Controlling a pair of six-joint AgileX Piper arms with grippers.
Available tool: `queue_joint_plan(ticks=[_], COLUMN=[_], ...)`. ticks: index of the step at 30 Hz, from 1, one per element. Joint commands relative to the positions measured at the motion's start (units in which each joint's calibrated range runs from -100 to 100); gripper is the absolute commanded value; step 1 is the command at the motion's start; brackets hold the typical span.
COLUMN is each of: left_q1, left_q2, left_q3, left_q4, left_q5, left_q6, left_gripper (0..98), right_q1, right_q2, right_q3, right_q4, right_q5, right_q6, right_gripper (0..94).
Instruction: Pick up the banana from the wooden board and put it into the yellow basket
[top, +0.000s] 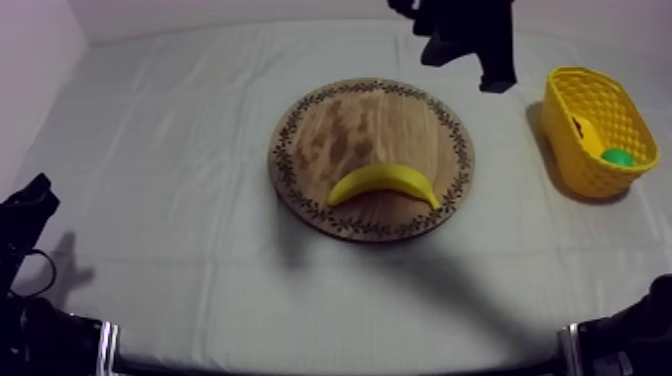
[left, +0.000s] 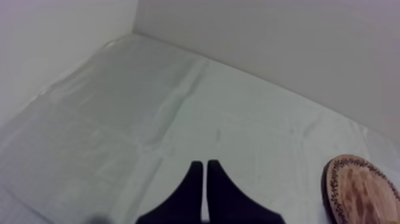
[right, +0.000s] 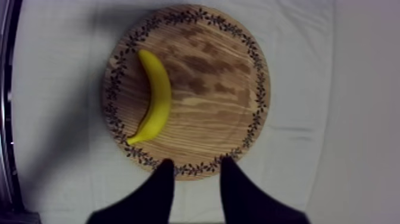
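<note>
One unclear green thing (top: 618, 157) (in basket (top: 588, 172))

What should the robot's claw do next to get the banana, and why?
Probably the right claw should slide across and lower over the curved yellow banana. It hangs open above the rim of the round wooden board, and the banana lies untouched off to one side of it.
</note>
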Motion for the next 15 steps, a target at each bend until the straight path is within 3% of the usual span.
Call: queue_joint_plan(ticks=[1,8,15], left_q1=[0.0,0.0,0.0], left_q2=[0.0,0.0,0.0], left_q3=[0.0,0.0,0.0], left_q4=[-0.01,-0.01,-0.01], left_q5=[0.0,0.0,0.0], left_q6=[0.0,0.0,0.0], left_gripper=[0.1,0.1,0.1], right_q1=[0.0,-0.4,-1.3], right_q2=[0.0,-0.1,0.7], right_q3=[-0.1,1.8,8.9], right_q4=[0.1,0.5,0.4], right_q5=[0.3,0.4,-2.4], right_q6=[-0.6,-1.4,-2.0], right_gripper=[50.7,74.9,81.0])
